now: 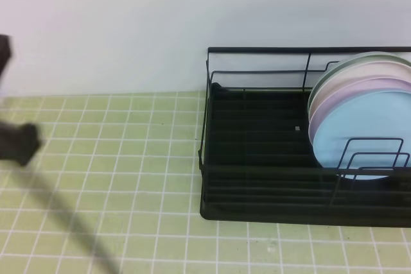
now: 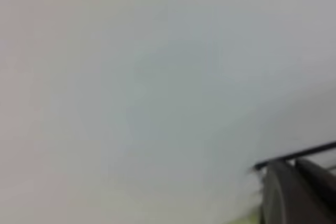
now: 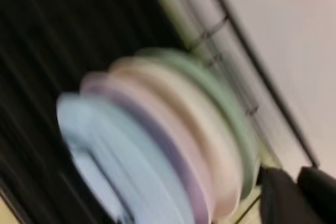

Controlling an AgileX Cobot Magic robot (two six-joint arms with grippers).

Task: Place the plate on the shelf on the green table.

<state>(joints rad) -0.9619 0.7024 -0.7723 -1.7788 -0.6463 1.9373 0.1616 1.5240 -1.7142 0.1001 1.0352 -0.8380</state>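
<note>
The light-blue plate point(image 1: 363, 138) stands upright on edge at the front of a row of plates in the right part of the black wire shelf point(image 1: 257, 158), which sits on the green tiled table point(image 1: 115, 158). The right wrist view, blurred, looks at the same row, with the light-blue plate point(image 3: 105, 145) nearest. Only dark finger parts point(image 3: 286, 198) show at that view's lower right corner, apart from the plates. My left arm is a dark blur point(image 1: 18, 144) at the far left edge, well away from the shelf. The left wrist view shows wall and a dark finger part point(image 2: 294, 192).
Behind the light-blue plate stand a lilac plate point(image 1: 347, 97), a pale pink plate point(image 1: 359, 75) and a greenish plate point(image 1: 379, 59). A white wall point(image 1: 128, 24) rises behind the table. Upright wire dividers point(image 1: 376, 155) stand in front of the plates.
</note>
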